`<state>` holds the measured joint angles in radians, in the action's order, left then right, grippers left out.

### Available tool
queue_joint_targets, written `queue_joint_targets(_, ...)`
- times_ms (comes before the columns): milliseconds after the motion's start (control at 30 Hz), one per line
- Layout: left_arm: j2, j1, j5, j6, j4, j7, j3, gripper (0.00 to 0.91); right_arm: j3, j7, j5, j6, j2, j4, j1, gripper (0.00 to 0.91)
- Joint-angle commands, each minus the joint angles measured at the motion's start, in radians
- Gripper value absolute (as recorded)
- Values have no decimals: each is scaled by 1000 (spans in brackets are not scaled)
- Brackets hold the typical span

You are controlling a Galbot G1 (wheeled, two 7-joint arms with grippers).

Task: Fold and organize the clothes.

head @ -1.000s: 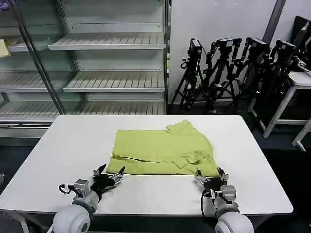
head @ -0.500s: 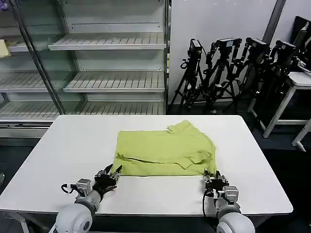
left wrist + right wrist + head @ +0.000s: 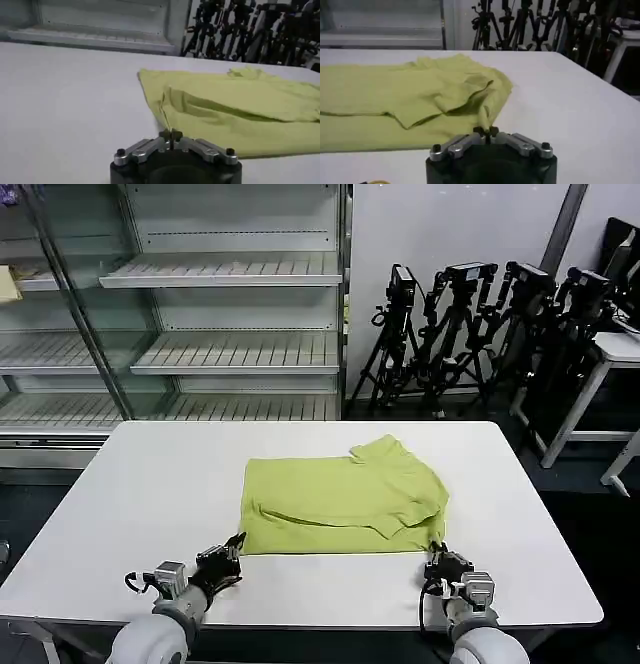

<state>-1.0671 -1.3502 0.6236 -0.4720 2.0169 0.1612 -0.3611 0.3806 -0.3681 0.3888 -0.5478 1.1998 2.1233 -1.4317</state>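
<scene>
Head view shows the lime T-shirt (image 3: 342, 506) lying folded into a rough rectangle on the middle of the white surface (image 3: 120, 504), with a sleeve flap turned over its right part. No print, brand or writing can be read on the cloth or anywhere else here.

Left gripper (image 3: 228, 552) sits low at the near edge of the surface, just beside the shirt's near left corner, its fingers pinched together; in the left wrist view the gripper (image 3: 170, 134) has its tips closed on a thin edge of the fabric (image 3: 225, 107). Right gripper (image 3: 437, 556) is at the shirt's near right corner, and the right wrist view shows this gripper (image 3: 485, 131) likewise closed on a pulled-up bit of the hem (image 3: 410, 100).

Compared with a second ago, both grippers have gone from spread to closed and have drawn back toward the robot. The shirt's near edge lies straighter and the whole garment has shifted slightly to the right.
</scene>
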Motion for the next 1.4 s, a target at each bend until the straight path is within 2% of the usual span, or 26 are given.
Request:
queue_joint_targets(33,13,-132,7,-9,105,1,-24,50,9,-2,-1,0,-10,78,-73,0)
queue_joint_targets(367,18,-278,-5,-38,225,24,-81,50,47,4,-44,-8,-20,218,-257,0)
queue_joint_targets(400,17,-288,-4,-41,238,28,-84,40,47,4,-51,-10,-20,230,-272,71)
queue_joint_targets(433,16,-302,-6,-41,249,30,-89,50,49,6,-56,-11,-20,236,-285,403)
queue_joint_targets(467,16,-308,-7,-43,253,31,-91,81,50,9,-63,-11,-20,245,-299,907)
queue_joint_targets(500,19,-321,-11,-44,262,31,-94,675,51,11,-69,-13,-20,252,-308,907)
queue_joint_targets(533,21,-326,-14,-45,267,30,-96,907,55,13,-75,-24,-20,261,-315,907)
queue_joint_targets(733,43,-317,-41,-52,274,23,-112,907,74,27,-101,-24,-38,293,-309,907)
queue_joint_targets(867,64,-299,-37,-44,277,22,-138,907,105,34,-107,3,-69,309,-293,907)
queue_joint_targets(1067,97,-244,2,-6,280,42,-176,907,176,15,-39,62,-118,313,-219,907)
queue_joint_targets(1133,102,-199,29,22,257,69,-167,907,181,-10,-17,73,-130,281,-162,907)
queue_joint_targets(1300,104,-29,59,15,166,98,-98,907,134,-26,34,39,-140,184,29,907)
queue_joint_targets(1400,105,87,66,1,99,109,-42,907,71,-52,125,-9,-147,87,196,907)
